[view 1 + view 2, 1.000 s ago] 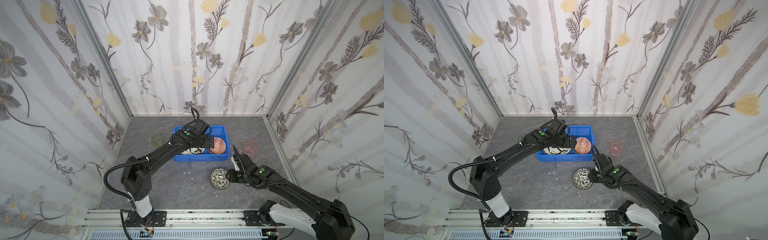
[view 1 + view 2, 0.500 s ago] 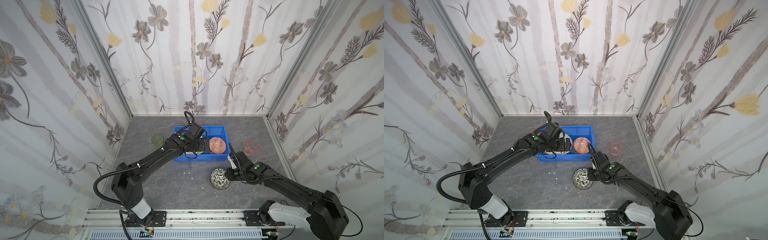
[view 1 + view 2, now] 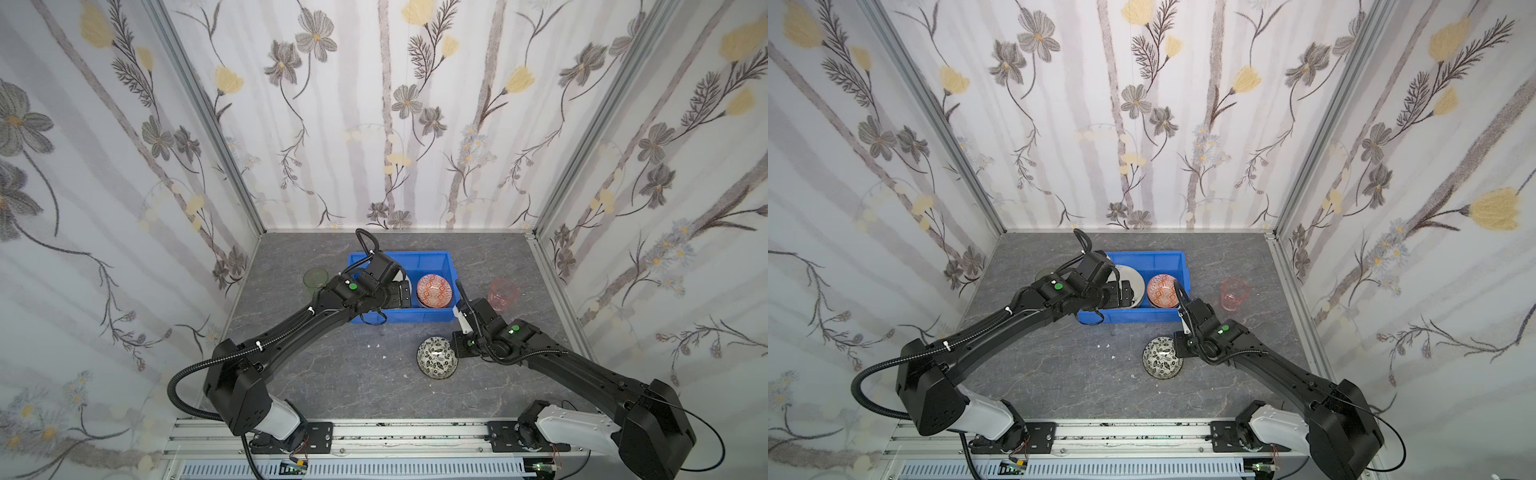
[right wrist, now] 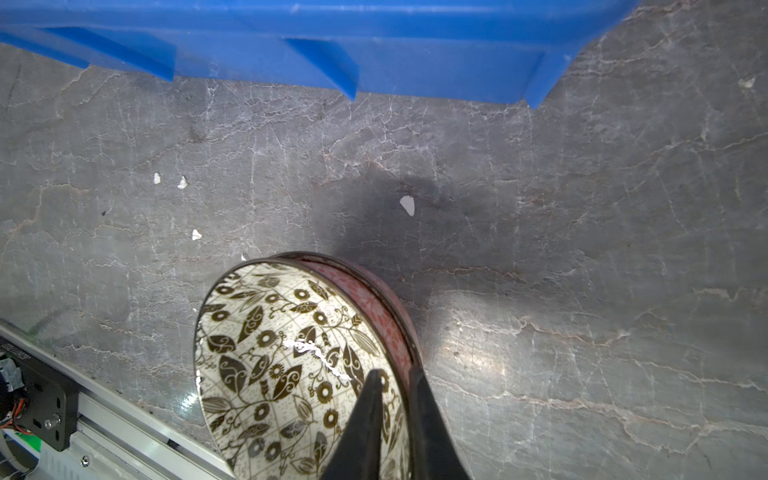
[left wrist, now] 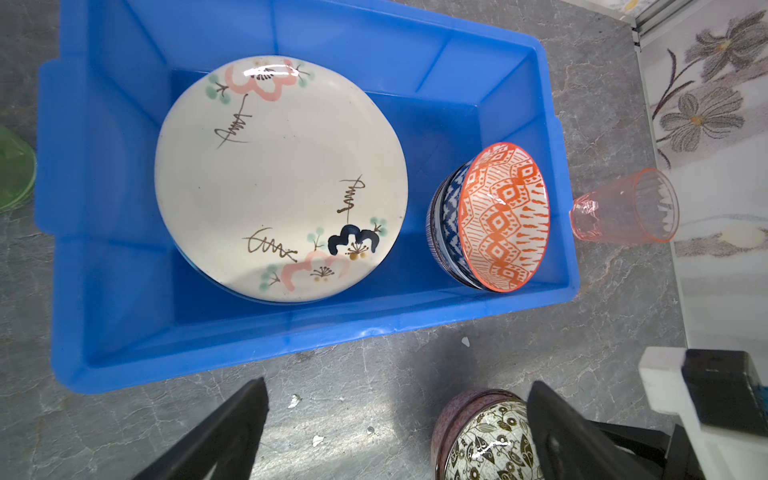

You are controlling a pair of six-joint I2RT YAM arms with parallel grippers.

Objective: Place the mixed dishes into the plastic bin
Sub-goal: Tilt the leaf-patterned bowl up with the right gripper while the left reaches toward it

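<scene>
The plastic bin (image 3: pixel 415 254) (image 3: pixel 1144 254) (image 5: pixel 124 340) (image 4: pixel 415 41) holds a cream plate (image 5: pixel 278 178) (image 3: pixel 1133 278) and an orange-patterned bowl (image 3: pixel 434 291) (image 3: pixel 1163 291) (image 5: pixel 503 216) nested in a blue-white bowl (image 5: pixel 446 208). A black-white leaf bowl (image 3: pixel 437 358) (image 3: pixel 1163 358) (image 5: pixel 486 440) (image 4: pixel 282 353) sits on the table in front of the bin. My right gripper (image 3: pixel 457 349) (image 3: pixel 1179 347) (image 4: pixel 397 386) is shut on its rim, one finger inside, one outside. My left gripper (image 3: pixel 401 293) (image 3: pixel 1125 293) (image 5: pixel 395 415) hangs open and empty over the bin's front.
A green tumbler (image 3: pixel 316 279) (image 5: pixel 12 174) stands left of the bin and a pink tumbler (image 3: pixel 503 295) (image 3: pixel 1235 294) (image 5: pixel 627 208) right of it. Small white chips (image 4: pixel 407 205) lie on the grey table. Patterned walls enclose three sides.
My right gripper has closed on the leaf bowl's rim. The left arm has drawn back a little over the bin, its jaws still wide.
</scene>
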